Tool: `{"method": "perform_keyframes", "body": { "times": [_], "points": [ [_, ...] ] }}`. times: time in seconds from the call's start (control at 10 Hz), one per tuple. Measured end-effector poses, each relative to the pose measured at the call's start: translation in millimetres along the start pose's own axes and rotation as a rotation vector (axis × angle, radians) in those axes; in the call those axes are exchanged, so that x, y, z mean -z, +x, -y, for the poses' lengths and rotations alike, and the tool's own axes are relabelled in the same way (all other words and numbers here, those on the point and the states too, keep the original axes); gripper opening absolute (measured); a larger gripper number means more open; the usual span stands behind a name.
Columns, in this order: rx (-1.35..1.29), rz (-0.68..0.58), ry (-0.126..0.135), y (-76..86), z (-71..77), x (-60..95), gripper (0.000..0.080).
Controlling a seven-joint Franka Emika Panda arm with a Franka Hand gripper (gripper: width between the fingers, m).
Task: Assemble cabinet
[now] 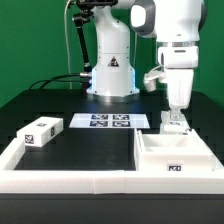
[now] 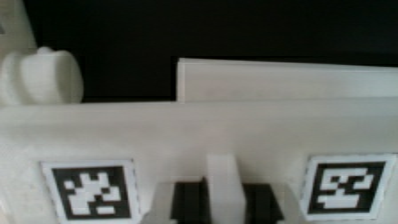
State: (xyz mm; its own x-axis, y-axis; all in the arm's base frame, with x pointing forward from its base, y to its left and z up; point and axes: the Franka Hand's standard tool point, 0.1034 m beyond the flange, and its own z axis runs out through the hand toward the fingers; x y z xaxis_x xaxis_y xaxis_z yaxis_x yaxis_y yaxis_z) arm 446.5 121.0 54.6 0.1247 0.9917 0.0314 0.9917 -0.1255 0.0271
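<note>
My gripper [image 1: 175, 116] hangs straight down at the exterior view's right, just behind the large hollow cabinet box [image 1: 150, 160]. Its fingers look shut on a thin upright rib of a white tagged cabinet panel [image 1: 172, 125]. In the wrist view the gripper [image 2: 222, 200] pinches that rib between two dark pads, with the panel [image 2: 196, 125] spreading to both sides and carrying a tag on each side. A round white knob [image 2: 39, 75] shows at one end of the panel. A small tagged cabinet block [image 1: 40, 132] lies on the table at the exterior view's left.
The marker board [image 1: 108, 121] lies flat in front of the robot base [image 1: 110, 75]. A low white rim [image 1: 90, 182] edges the black table at the front. A white slab [image 2: 285, 80] lies beyond the panel.
</note>
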Motion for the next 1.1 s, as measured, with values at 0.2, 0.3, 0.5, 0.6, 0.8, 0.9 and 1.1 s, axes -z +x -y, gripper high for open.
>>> {"method": "perform_keyframes", "body": {
  "times": [0.2, 0.3, 0.5, 0.6, 0.8, 0.9, 1.1],
  "points": [
    [-0.006, 0.002, -0.001, 0.6, -3.0, 1.4, 0.0069],
    [-0.006, 0.001, 0.000, 0.7, -3.1, 1.2, 0.0069],
    [-0.006, 0.001, -0.002, 1.5, -4.1, 1.5, 0.0069],
    [-0.006, 0.000, -0.004, 1.6, -5.1, 1.8, 0.0069],
    [-0.006, 0.000, -0.002, 1.4, -4.4, 1.5, 0.0069],
    [-0.004, 0.000, -0.002, 1.2, -4.6, 1.4, 0.0070],
    [-0.006, 0.007, 0.005, -2.1, -9.9, 2.0, 0.0070]
  ]
}}
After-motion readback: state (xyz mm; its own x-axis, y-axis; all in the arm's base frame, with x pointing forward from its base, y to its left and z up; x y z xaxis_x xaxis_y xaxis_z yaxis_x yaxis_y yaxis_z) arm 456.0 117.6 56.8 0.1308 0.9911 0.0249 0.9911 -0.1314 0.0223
